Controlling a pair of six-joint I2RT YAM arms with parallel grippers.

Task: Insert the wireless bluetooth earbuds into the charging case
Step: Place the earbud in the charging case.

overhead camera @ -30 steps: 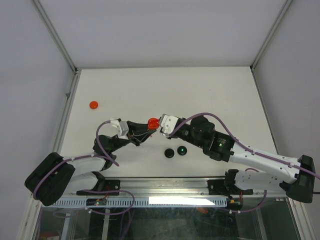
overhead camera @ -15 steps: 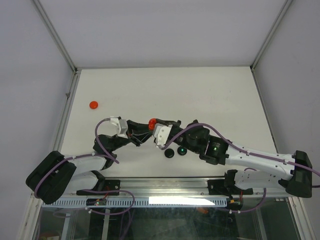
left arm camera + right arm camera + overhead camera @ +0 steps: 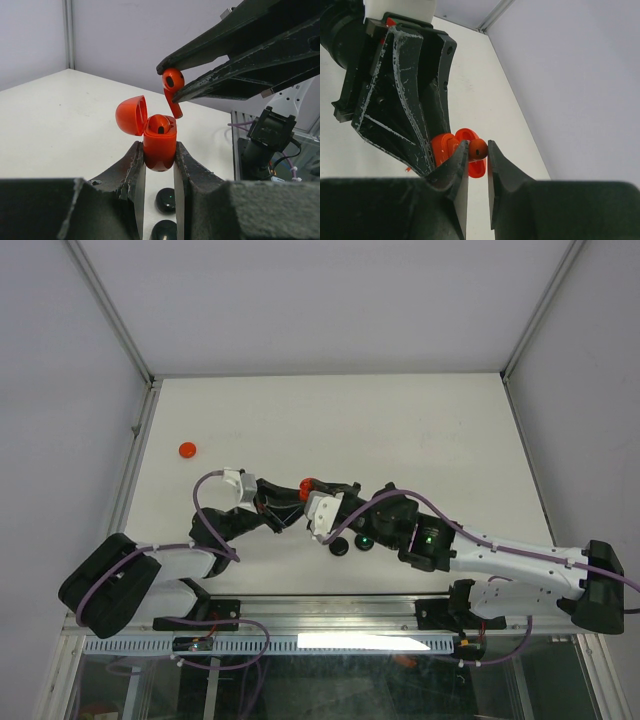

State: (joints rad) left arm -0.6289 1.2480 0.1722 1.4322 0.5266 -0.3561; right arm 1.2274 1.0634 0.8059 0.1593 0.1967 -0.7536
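Firmly, the open red case (image 3: 160,145) is clamped by the left gripper (image 3: 159,149). A red earbud (image 3: 172,86) is pinched above by the right gripper (image 3: 476,149).

case (image 3: 160,147) is sitting upright between the left gripper (image 3: 159,152) fingers with one earbud (image 3: 160,124) resting in it, second earbud (image 3: 172,82) hanging just above it in the right gripper (image 3: 477,152), two discs (image 3: 340,546) lying on the table (image 3: 400,430) below, lone disc (image 3: 187,449) lying well off to the left

Bright, even, diffuse light; shadows on the white table (image 3: 400,420) are faint. In the left wrist view the fingers (image 3: 133,172) blur into dark masses toward the lens; the red charging case (image 3: 160,145) between their tips is sharp.
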